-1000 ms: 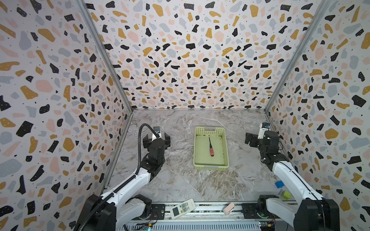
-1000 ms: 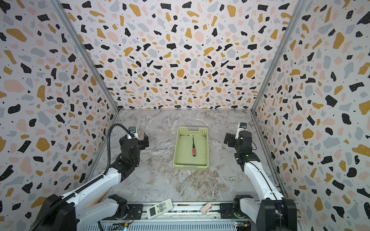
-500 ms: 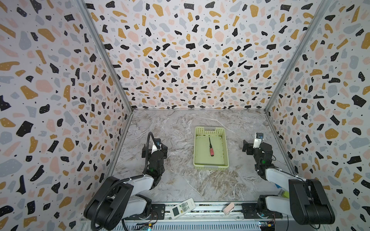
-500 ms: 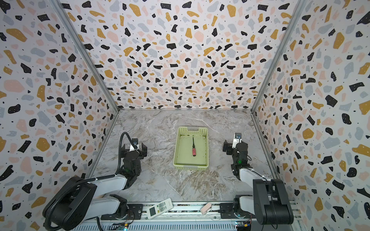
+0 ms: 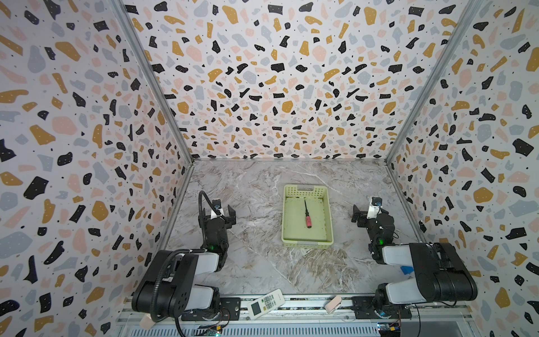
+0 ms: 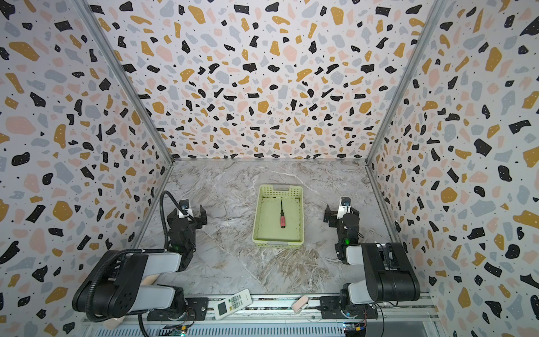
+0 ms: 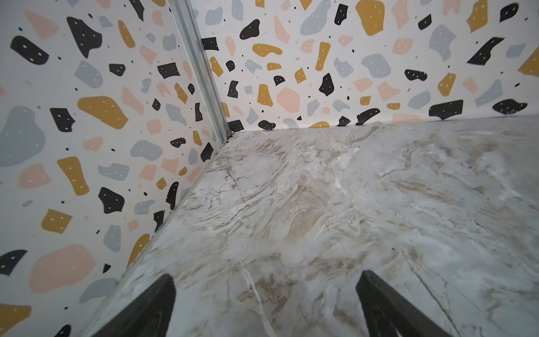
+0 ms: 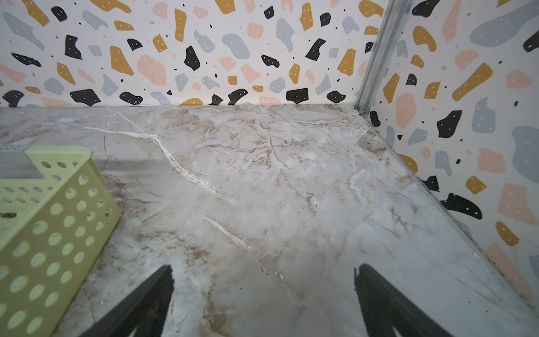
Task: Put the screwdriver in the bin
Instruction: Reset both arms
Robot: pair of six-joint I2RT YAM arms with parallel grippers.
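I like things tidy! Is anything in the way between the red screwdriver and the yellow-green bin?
Nothing visible is in the way. The screwdriver already lies flat on the bottom of the bin, inside its walls.

I sit in a robotics lab test cell, not a lived-in room: three terrazzo-printed panels (image 5: 262,87) joined by bare aluminium corner posts (image 5: 157,87) box in a marble-look table (image 5: 262,262). My left arm (image 5: 175,280) and right arm (image 5: 437,271) are mounted on a metal rail (image 5: 306,299) along the table's near edge.
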